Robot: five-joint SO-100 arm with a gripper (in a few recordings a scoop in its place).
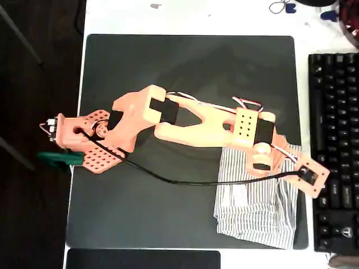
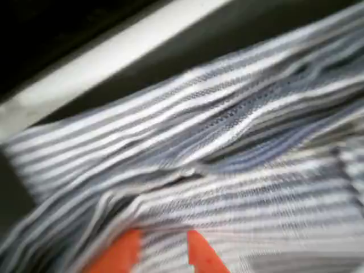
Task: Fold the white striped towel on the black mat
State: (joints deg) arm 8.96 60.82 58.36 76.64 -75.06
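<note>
Two orange fingers press close against the rumpled white striped towel at the black mat's lower right corner beside a keyboard, seemingly narrowly parted, their grip unclear.

Towel on mat's lower-right corner

A desk workspace, office or hobby bench: a white desktop carries a large black mat, with a black keyboard along the right edge in the overhead view, loose cables at the top, dark floor at left
</note>
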